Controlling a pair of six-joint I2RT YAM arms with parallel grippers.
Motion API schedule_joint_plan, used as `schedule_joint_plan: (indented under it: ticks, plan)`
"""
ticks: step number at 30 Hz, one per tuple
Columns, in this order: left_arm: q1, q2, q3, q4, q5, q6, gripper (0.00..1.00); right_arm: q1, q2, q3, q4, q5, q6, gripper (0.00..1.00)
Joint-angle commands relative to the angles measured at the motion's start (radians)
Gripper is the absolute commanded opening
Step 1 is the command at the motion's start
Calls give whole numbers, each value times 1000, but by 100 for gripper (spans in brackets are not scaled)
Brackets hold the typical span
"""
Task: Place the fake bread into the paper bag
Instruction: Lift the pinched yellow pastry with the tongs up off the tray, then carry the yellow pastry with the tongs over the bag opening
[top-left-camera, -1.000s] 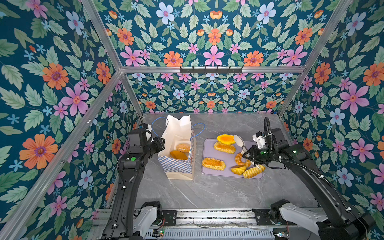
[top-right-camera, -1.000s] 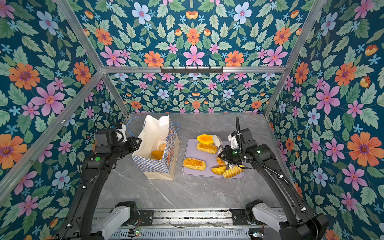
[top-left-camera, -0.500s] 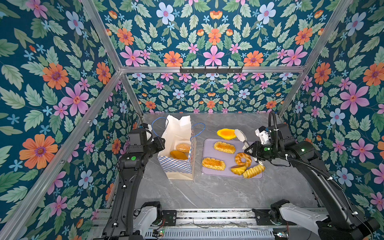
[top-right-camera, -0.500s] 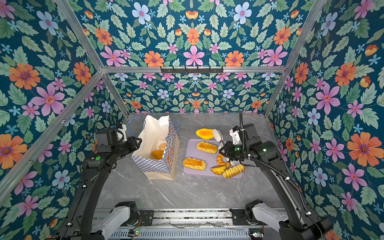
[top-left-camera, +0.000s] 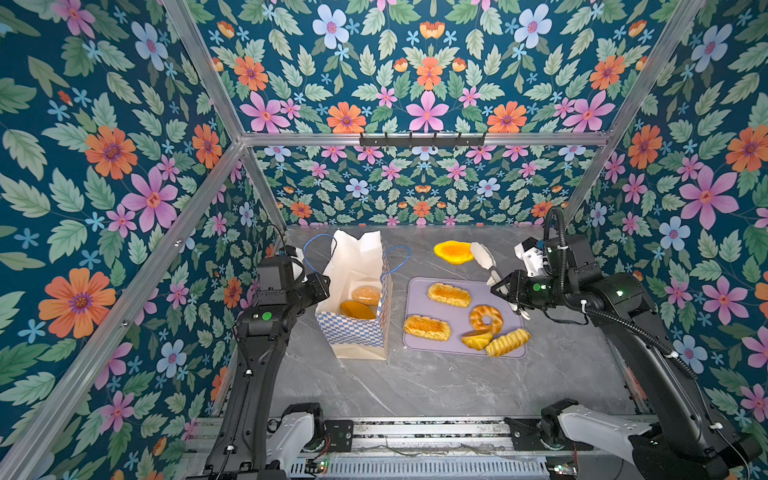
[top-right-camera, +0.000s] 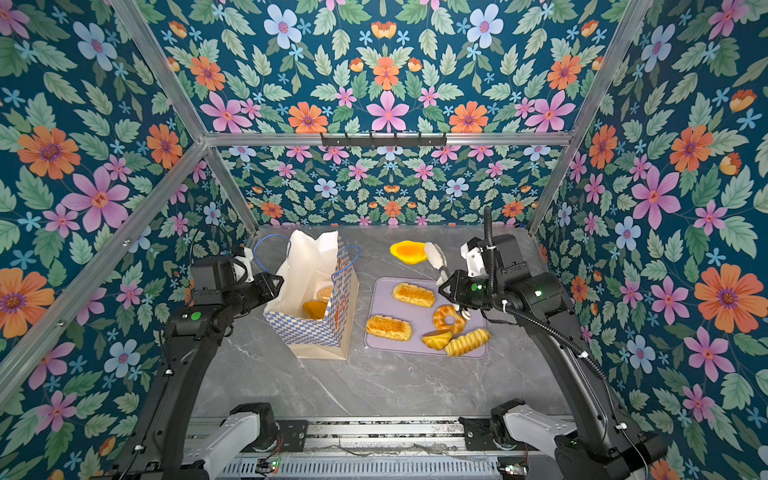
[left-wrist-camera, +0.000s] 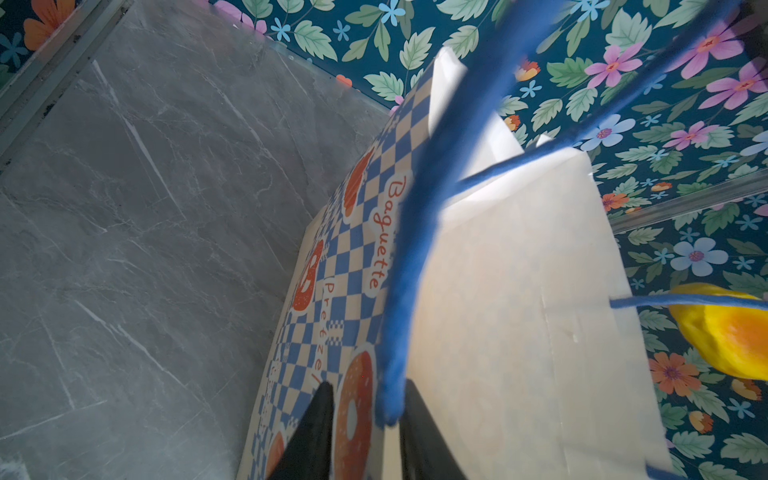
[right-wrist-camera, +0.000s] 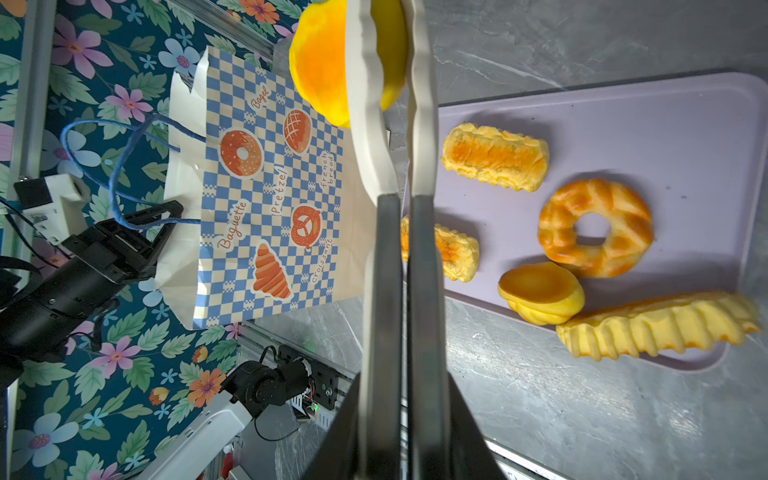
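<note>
The paper bag stands open at the left of the table. My left gripper is part open at its left rim, beside a blue cord handle. A sesame bun and an orange piece lie inside. My right gripper is shut on tongs, with an orange-centred tart held in the air behind the tray. Two flat loaves, a ring, a second tart and a braided loaf lie on the tray.
The lilac tray lies flat to the right of the bag on the grey marble table. Floral walls close in the left, right and back. A metal rail runs along the front edge.
My right gripper has lifted the tart off the tray's back end and carried it up and backward. The left gripper and the bag have not moved.
</note>
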Motion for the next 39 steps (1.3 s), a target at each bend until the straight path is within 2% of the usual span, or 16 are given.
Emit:
schedule_joint_plan:
  ticks: [1, 20, 39]
  plan:
    - [0, -3, 4, 19, 3, 0, 30, 1, 16, 51, 3, -5, -17, 19]
    - [0, -3, 16, 10, 4, -3, 29, 5, 121, 260, 94, -130, 34, 19]
    - [0, -21, 16, -5, -8, 1, 21, 233, 281, 453, 89, -46, 22, 19]
